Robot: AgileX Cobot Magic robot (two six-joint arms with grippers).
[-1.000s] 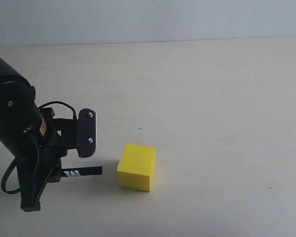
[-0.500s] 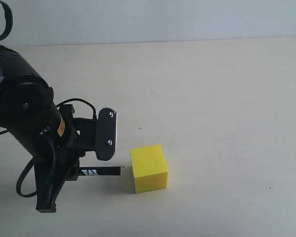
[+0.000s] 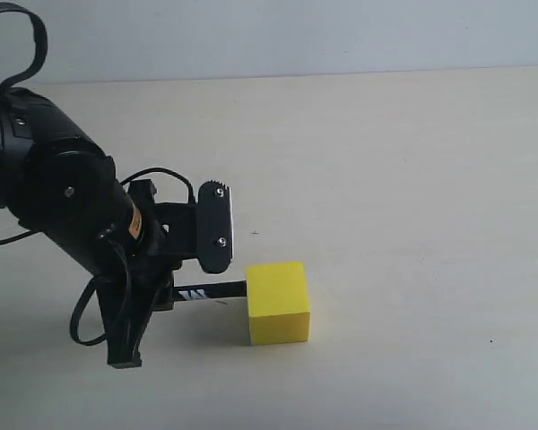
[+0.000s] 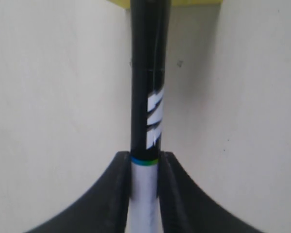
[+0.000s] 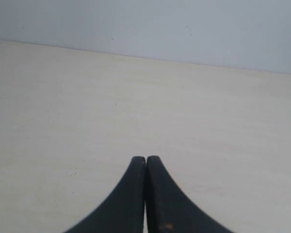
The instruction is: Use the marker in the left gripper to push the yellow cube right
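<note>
A pale beige worktop point(image 3: 412, 179) runs back to a grey-white wall. On the left of the exterior view, the robot's black two-jawed left hand point(image 3: 175, 288) reaches low over the surface, with black cables looping behind it. Its jaws are clamped on a slim marker point(image 3: 211, 292) that has a white barrel and a black front section with white stripes. The marker lies nearly level and points right. Its black end meets the left face of a bright yellow matte cube point(image 3: 278, 303). The cube sits on the worktop, near the centre from left to right and towards the front. In the left wrist view, the jaws pinch the white barrel just behind a thin green-blue ring. The black right hand point(image 5: 145, 162) hangs over the worktop, its jaws pressed flat together.
</note>
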